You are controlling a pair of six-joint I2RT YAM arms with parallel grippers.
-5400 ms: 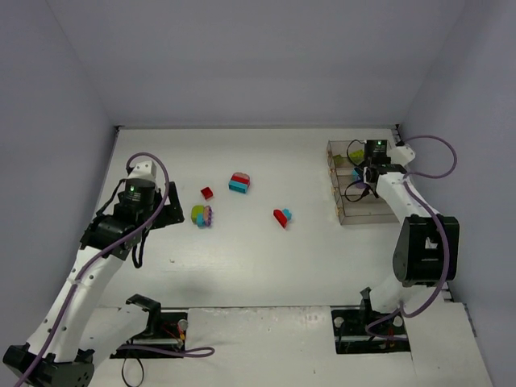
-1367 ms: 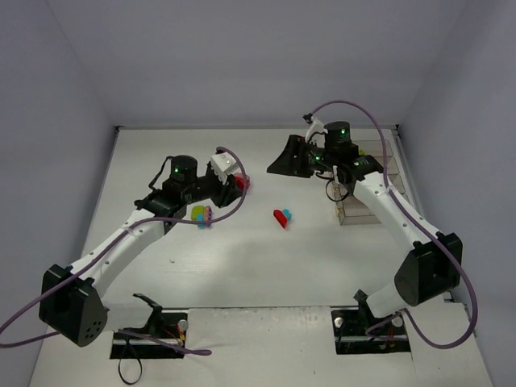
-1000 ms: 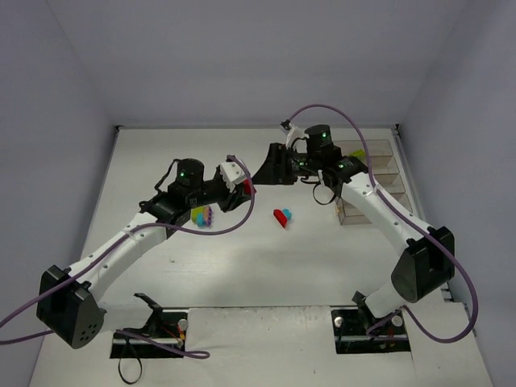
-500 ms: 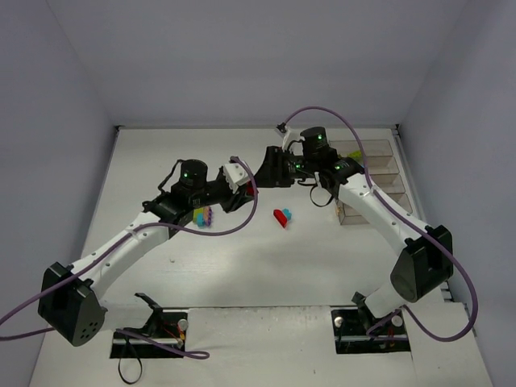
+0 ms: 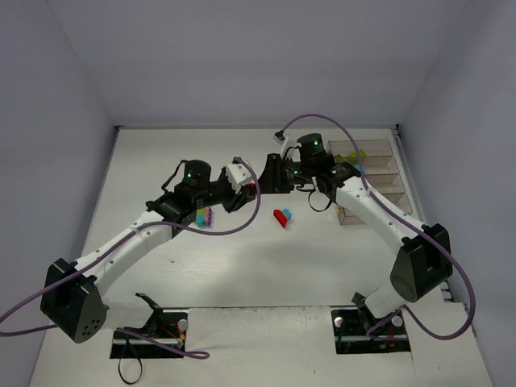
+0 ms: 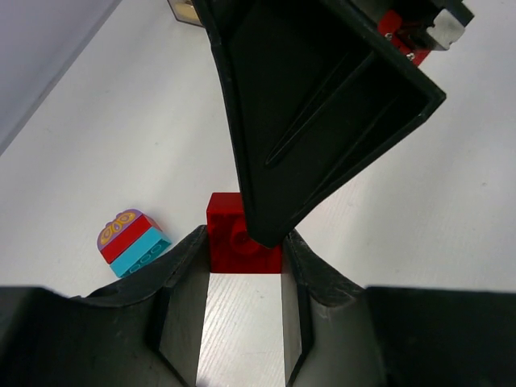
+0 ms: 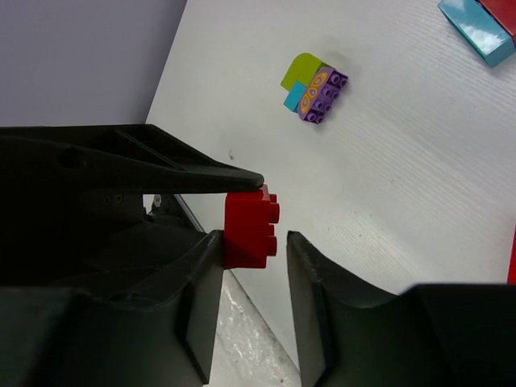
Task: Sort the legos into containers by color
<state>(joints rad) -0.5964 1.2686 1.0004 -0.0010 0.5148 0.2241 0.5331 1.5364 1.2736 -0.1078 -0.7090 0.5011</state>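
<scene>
My left pincer (image 6: 244, 246) pinches a small red plastic toy brick (image 6: 232, 232); my right pincer (image 7: 252, 240) is spread, straddling that same brick from the opposite side.

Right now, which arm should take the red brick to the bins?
Right. The bins sit on the right arm's side, and the right tool straddles the red brick that the left tool grips.
</scene>
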